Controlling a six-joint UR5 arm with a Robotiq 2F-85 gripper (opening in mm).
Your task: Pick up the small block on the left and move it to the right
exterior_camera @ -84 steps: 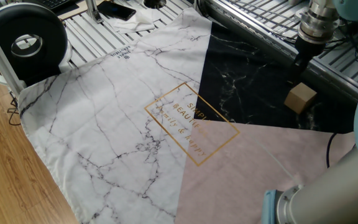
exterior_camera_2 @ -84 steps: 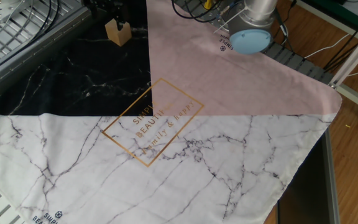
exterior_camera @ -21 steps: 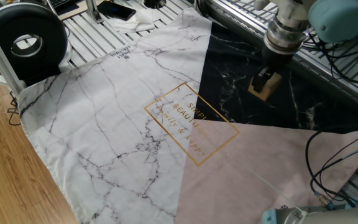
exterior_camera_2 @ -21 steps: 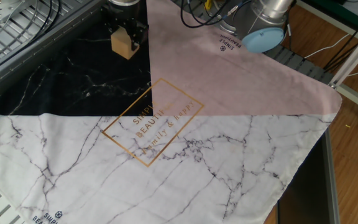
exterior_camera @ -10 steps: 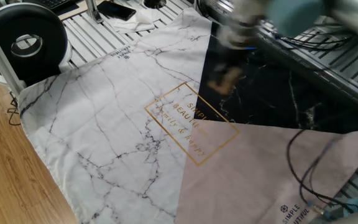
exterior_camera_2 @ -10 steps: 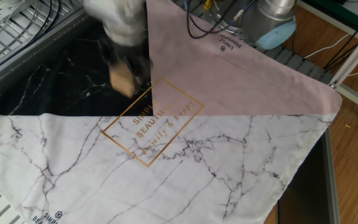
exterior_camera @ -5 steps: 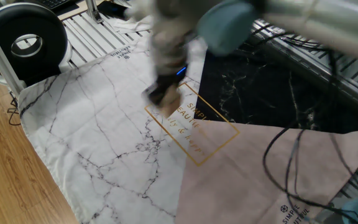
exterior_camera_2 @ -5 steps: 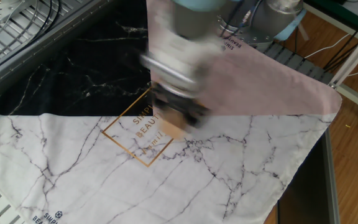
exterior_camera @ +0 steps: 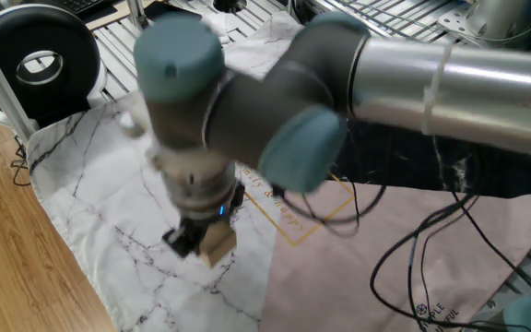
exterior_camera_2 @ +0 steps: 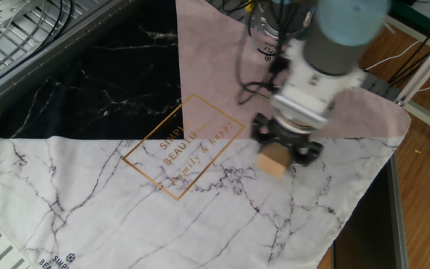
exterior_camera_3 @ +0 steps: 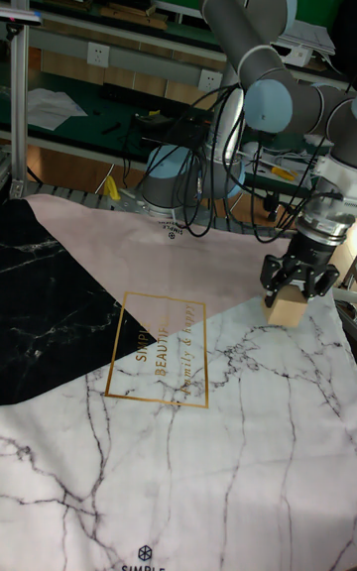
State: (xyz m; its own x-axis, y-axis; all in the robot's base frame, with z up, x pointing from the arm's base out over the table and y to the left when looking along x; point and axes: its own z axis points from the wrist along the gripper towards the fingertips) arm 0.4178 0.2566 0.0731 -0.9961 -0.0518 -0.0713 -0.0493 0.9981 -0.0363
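Note:
The small block point(exterior_camera: 216, 242) point(exterior_camera_2: 272, 161) point(exterior_camera_3: 287, 307) is a plain light-tan cube, held between the black fingers of my gripper point(exterior_camera: 201, 240) point(exterior_camera_2: 285, 152) point(exterior_camera_3: 296, 285), which is shut on it. It hangs just above the white marble part of the cloth point(exterior_camera_2: 200, 217), near the border with the pink part. In the tall fixed view the block is at the right side of the cloth, past the gold printed frame point(exterior_camera_3: 159, 348). The big grey arm hides much of the cloth in one fixed view.
The cloth has a black marble part point(exterior_camera_2: 80, 82), a pink part point(exterior_camera_2: 222, 67) and a white marble part. A black round device point(exterior_camera: 35, 60) stands at the far left. Cables point(exterior_camera: 431, 249) trail over the pink part. Metal grating point(exterior_camera_2: 13, 30) borders the cloth.
The gripper has carried the block from the gold frame in the middle across onto the white marble part. Earlier still it lifted it off the black part.

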